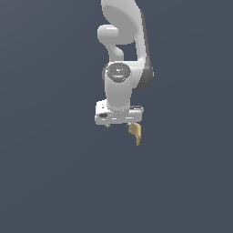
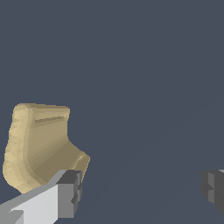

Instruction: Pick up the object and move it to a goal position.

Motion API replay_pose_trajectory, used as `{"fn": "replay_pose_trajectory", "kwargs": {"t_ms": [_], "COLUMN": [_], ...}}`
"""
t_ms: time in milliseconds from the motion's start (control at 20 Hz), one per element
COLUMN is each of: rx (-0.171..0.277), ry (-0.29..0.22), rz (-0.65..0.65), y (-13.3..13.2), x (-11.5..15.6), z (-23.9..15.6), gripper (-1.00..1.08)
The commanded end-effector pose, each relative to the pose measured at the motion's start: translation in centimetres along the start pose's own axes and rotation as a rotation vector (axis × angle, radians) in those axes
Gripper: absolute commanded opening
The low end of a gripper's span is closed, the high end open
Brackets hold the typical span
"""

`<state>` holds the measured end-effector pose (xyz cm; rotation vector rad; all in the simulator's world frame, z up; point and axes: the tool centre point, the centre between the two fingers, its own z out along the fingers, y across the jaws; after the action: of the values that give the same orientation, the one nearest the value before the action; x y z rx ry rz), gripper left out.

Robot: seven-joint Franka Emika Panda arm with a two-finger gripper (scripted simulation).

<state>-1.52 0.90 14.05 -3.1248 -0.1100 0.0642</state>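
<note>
Wrist view shows the white hand (image 2: 140,192) spread wide, its two grey-padded fingers (image 2: 70,192) well apart, pinching nothing. The small tan-yellow irregular piece, wide at one end and tapering to a point (image 2: 41,148), lies outside the gap, just beyond one finger and seemingly touching its outer side. In the exterior view the piece (image 1: 135,133) sits below one end of the hand (image 1: 119,122). Judged step: lining up the grasp. Next the hand must shift sideways to bracket the piece, then press together
</note>
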Motion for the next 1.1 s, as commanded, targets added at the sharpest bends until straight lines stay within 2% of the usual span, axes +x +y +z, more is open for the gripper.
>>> {"fn": "replay_pose_trajectory", "kwargs": {"t_ms": [0, 250, 450, 650, 1050], "rx": [-0.005, -0.016, -0.021, -0.023, -0.023], "ry": [0.008, 0.025, 0.033, 0.037, 0.036], "rz": [-0.084, -0.259, -0.346, -0.383, -0.379], "y": [-2.1, -6.5, -8.7, -9.6, -9.6], "x": [0.0, -0.1, -0.3, -0.4, -0.4], "z": [-0.1, -0.2, -0.3, -0.3, 0.9], "gripper": [1.0, 1.0, 1.0, 1.0, 1.0]}}
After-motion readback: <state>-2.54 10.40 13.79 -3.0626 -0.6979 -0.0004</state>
